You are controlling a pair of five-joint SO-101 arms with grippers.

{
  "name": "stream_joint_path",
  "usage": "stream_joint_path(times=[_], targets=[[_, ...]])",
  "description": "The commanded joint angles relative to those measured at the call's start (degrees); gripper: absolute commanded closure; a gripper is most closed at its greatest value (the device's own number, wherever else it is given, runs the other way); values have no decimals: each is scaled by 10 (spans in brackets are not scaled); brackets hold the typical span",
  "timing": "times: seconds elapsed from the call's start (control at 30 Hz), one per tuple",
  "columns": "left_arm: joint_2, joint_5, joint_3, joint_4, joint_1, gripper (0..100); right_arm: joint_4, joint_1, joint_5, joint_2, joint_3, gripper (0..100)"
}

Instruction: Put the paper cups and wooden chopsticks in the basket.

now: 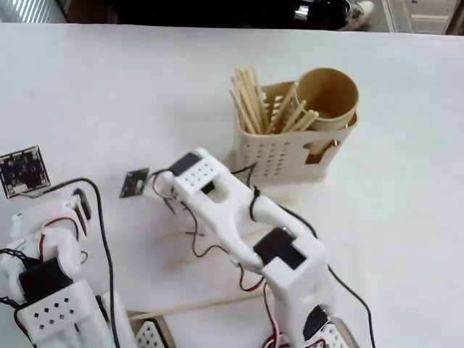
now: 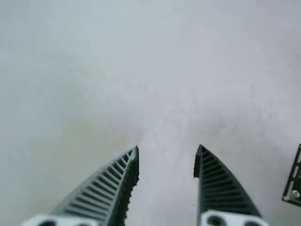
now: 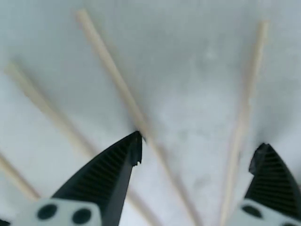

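A white slotted basket (image 1: pixel 279 156) stands right of the table's middle. It holds a bundle of wooden chopsticks (image 1: pixel 252 101) and nested brown paper cups (image 1: pixel 328 94). My right gripper (image 3: pixel 198 141) is open and low over several loose chopsticks (image 3: pixel 117 87) lying fanned on the table; one runs past its dark finger, another (image 3: pixel 244 117) lies nearer the other finger. From above, the right gripper (image 1: pixel 168 197) sits left of the basket. One more chopstick (image 1: pixel 196 304) lies near the front edge. My left gripper (image 2: pixel 168 148) is open over bare table, at the front left (image 1: pixel 78 206).
Two small dark marker tags lie on the table, one at the far left (image 1: pixel 25 170) and one beside the right gripper (image 1: pixel 134 183). Cables trail from both arms. Open white tabletop stretches behind and to the right of the basket.
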Motion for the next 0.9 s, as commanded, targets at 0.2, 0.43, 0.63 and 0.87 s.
stream_joint_path(times=[0.2, 0.43, 0.63, 0.87], targets=[[-10, 7, -4, -12, -3, 797, 19, -1, 5, 46, -40, 692], [-10, 7, -4, -12, -3, 797, 26, -9, 6, 44, -40, 917], [-10, 7, -4, -12, -3, 797, 27, -10, 3, 44, -40, 926], [-10, 7, -4, -12, -3, 797, 51, -7, 3, -17, -40, 981]])
